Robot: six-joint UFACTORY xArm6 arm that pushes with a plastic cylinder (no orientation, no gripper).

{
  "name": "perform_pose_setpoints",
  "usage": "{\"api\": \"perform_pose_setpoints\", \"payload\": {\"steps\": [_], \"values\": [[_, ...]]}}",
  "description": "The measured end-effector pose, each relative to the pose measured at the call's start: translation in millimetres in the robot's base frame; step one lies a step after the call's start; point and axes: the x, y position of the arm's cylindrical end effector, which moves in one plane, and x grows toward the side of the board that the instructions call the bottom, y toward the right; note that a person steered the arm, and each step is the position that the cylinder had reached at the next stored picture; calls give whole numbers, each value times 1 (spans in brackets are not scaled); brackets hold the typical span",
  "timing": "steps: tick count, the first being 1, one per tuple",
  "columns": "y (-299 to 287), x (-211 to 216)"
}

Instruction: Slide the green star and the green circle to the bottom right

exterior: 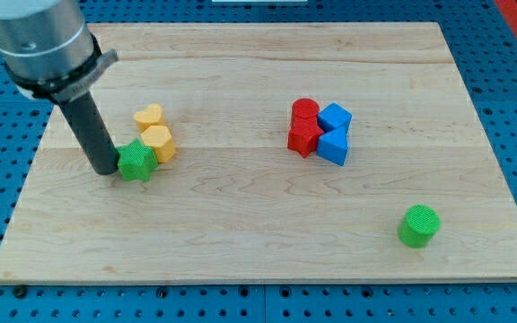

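Shown from above and slightly to one side, my tip [106,169] rests on the wooden surface [240,242] touching the left flank of the green star [137,162], a placement that suits a push toward the view's right. No claw exists on this rig (the arm ends in a plain dark rod), so nothing is clenched, released or grasped; contact is by pushing alone. Just beside the star, on its upper right, sit 2 yellow blocks: a yellow hexagon [158,142] touching or nearly touching it, and a yellow heart [149,116] behind that. These lie close to a straight rightward path, so a course angled toward the view's bottom would probably clear them. The green circle [418,224] already stands near the bottom right, well apart from the star. A cluster of 2 red blocks [304,126] and 2 blue blocks [334,133] occupies the upper right centre, apparently outside the likely route.
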Motion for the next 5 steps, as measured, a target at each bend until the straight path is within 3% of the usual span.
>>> {"api": "perform_pose_setpoints", "payload": {"steps": [2,4,5], "values": [[13,-26],[109,35],[92,33]]}}
